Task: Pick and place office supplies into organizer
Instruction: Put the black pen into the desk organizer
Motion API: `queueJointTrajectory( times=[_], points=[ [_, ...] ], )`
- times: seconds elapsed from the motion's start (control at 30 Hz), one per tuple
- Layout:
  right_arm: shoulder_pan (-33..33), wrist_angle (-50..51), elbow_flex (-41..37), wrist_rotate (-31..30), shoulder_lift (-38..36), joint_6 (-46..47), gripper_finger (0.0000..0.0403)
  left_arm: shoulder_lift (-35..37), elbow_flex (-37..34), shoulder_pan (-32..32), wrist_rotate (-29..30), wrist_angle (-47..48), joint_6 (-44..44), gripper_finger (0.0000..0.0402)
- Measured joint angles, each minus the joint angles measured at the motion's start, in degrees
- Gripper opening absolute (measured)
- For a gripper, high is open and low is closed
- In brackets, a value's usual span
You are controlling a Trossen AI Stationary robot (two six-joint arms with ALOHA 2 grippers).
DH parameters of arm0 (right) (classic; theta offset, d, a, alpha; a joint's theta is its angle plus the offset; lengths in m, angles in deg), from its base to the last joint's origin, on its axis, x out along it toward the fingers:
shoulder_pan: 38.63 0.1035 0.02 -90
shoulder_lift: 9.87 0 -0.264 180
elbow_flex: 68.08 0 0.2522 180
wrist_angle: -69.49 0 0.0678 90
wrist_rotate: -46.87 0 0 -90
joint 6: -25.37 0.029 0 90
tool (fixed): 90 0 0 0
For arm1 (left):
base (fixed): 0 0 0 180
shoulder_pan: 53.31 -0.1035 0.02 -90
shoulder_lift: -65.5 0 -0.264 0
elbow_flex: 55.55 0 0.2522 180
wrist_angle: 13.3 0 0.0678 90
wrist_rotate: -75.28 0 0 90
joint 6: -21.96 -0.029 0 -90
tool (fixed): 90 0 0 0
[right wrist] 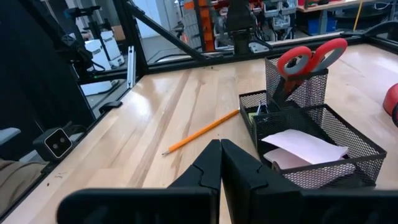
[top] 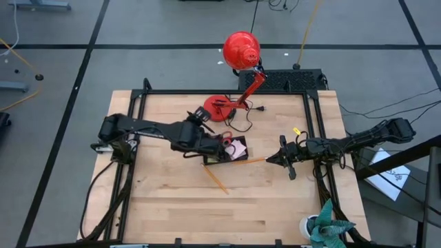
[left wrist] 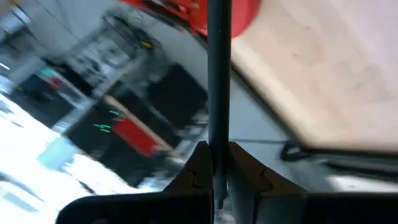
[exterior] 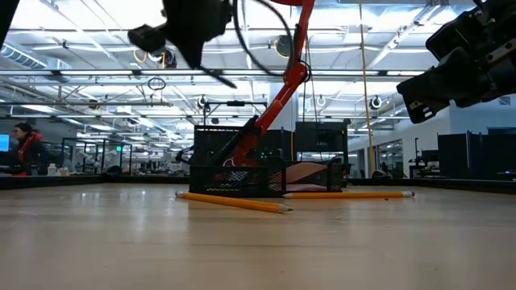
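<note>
Left pincer (left wrist: 217, 180): you are clenching a black pen (left wrist: 219, 74), raised beside the organizer (top: 231, 153).
Right pincer (top: 281, 158): clenched, empty, waiting near a pencil (top: 249, 160).
Technique: be lowering the pen upright into the scissors (right wrist: 305, 59) cup.

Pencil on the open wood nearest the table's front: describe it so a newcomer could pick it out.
Start at the black mesh organizer mid-table. One orange pencil runs from it toward the right pincer. The other pencil, yours, lies diagonally off the organizer's front-left corner, alone on bare wood.
</note>
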Motion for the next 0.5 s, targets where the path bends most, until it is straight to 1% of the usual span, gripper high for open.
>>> queueJointTrajectory(
  times=[0.13, 0.17, 0.23, 0.3, 0.4, 0.5],
  points=[
    [0.01, 0.0, 0.0, -0.03, 0.0, 0.01, 0.0004, -0.08, -3.08, -0.87, -7.99, -0.11, 12.33, 0.0013],
    [0.01, 0.0, 0.0, -0.04, 0.0, 0.02, 0.0004, -0.08, -3.17, -0.63, -9.22, -0.17, 14.17, 0.0013],
    [-0.01, 0.0, 0.0, -0.04, 0.0, 0.02, 0.0004, 0.05, -3.18, 0.34, -9.62, -0.19, 15.51, 0.0013],
    [0.01, 0.0, 0.0, -0.07, 0.0, 0.01, 0.0004, 0.04, -3.18, 1.35, -9.36, -0.11, 14.1, 0.0013],
    [-0.01, 0.0, 0.0, -0.07, 0.0, 0.02, 0.0004, 0.03, -3.22, 2.57, -8.68, -0.18, 8.55, 0.0013],
    [0.01, 0.0, 0.02, -0.09, 0.0, 0.02, 0.0004, 0.04, -5.42, 3.16, -4.29, -0.16, 3.31, 0.0013]
  ],
)
